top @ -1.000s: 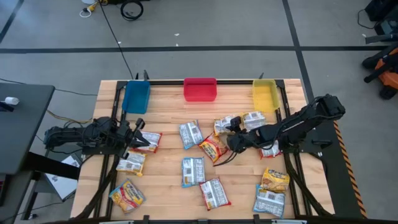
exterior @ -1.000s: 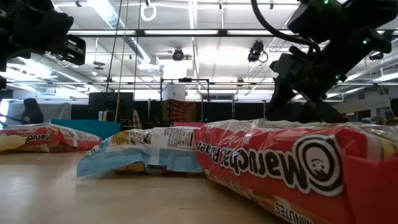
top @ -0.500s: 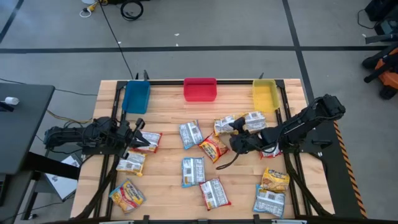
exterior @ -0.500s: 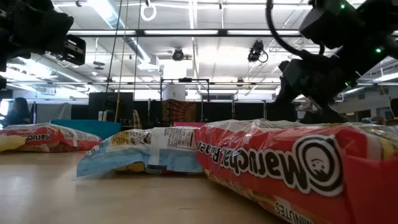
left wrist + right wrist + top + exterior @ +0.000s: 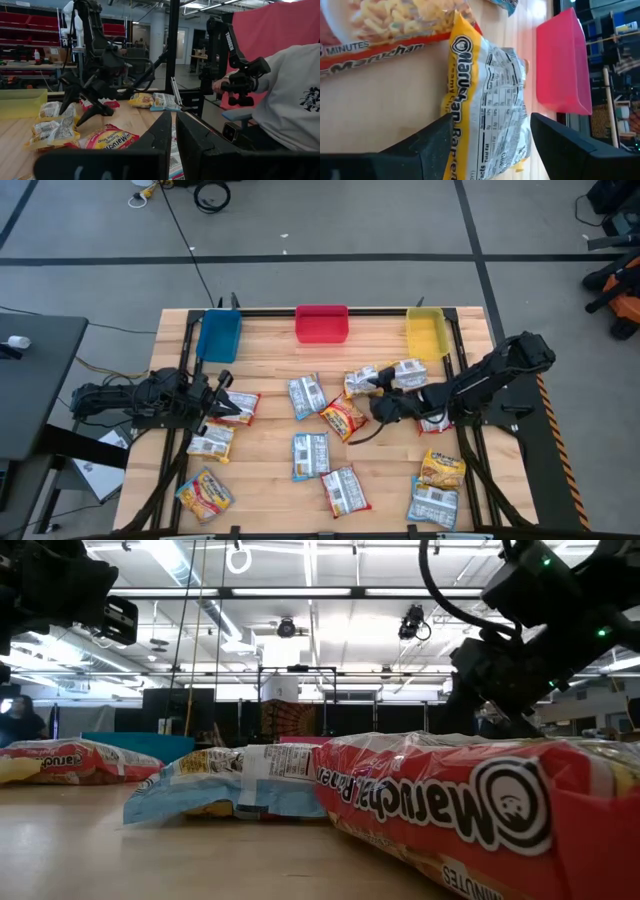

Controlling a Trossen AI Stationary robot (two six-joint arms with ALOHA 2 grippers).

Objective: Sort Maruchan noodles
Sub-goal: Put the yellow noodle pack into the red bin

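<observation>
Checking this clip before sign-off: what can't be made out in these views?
- High view: print on the noodle packets too small to read.
- Low view: the red packet close to the lens hides the table behind it.
- Right wrist view: yellow packet cut off by the frame edge; whether the right end effector touches it is unclear.

Blue bin (image 5: pixel 218 335), red bin (image 5: pixel 321 324), yellow bin (image 5: pixel 425 332) along the wooden table's (image 5: pixel 270 365) far edge.
</observation>
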